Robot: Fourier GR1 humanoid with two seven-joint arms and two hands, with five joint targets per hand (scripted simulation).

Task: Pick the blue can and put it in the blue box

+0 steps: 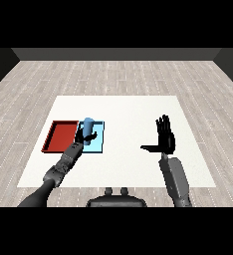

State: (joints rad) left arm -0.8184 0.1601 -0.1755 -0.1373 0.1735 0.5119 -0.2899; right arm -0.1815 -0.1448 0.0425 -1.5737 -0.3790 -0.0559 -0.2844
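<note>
Blue can (pixel 88 123) stands upright in the left hand (pixel 84 135), whose fingers curl round its lower body above the light blue tray (pixel 99 144). At three o'clock, well apart, the right hand (pixel 165 140) is held open with fingers close together. The can looks light, rigid, likely slick; gripping mid-body suits it.

blue can (pixel 88 123) lower half hidden by left hand (pixel 87 136) | light blue tray (pixel 99 141) contact: probably unclear
</note>
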